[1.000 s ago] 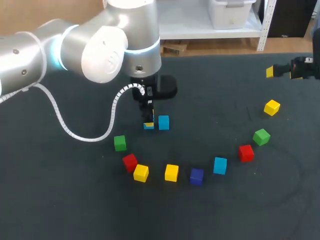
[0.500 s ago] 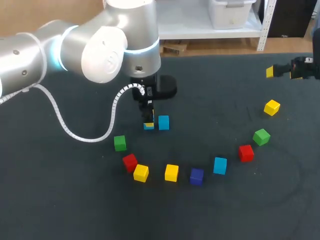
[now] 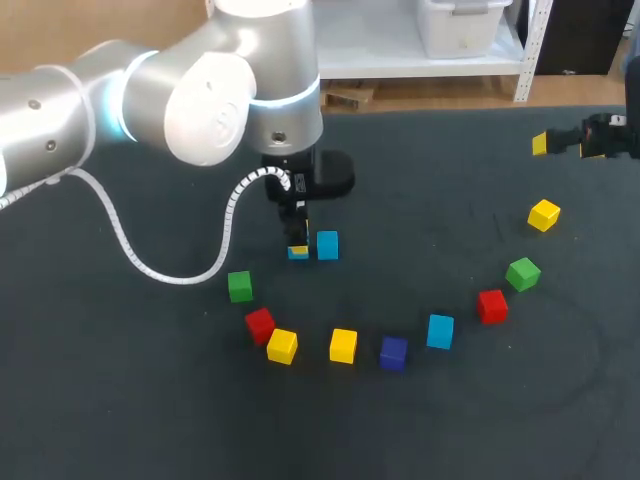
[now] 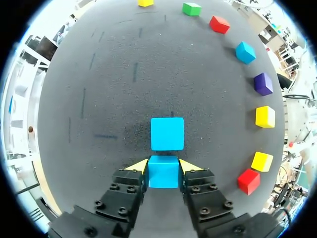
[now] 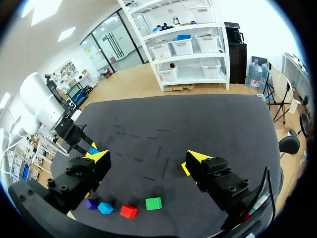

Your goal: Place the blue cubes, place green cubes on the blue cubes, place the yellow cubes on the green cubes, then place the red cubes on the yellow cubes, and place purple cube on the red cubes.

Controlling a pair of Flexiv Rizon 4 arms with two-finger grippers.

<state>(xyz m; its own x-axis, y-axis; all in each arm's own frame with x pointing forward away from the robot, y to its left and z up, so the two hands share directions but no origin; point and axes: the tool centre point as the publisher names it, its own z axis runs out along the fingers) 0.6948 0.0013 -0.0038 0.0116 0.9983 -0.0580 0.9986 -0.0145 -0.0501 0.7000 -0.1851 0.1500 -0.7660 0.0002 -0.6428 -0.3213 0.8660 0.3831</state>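
Note:
My left gripper (image 3: 297, 247) is shut on a blue cube (image 4: 163, 171), low over the table's middle. A second blue cube (image 4: 167, 133) lies just ahead of the held one, nearly touching it; in the head view this cube (image 3: 327, 245) is at the gripper's right. A third blue cube (image 3: 440, 331) lies in the arc of loose cubes nearer the front. My right gripper (image 3: 568, 146) hangs open and holds nothing above the far right of the table, seen in its own view (image 5: 148, 161) high over the mat.
The arc runs from a green cube (image 3: 239, 286) through red (image 3: 260, 324), two yellow cubes (image 3: 282, 346) (image 3: 343, 345), purple (image 3: 393, 352), blue, red (image 3: 491, 306) and green (image 3: 522, 273) to yellow (image 3: 544, 214). The left arm's white cable (image 3: 225, 225) loops over the mat.

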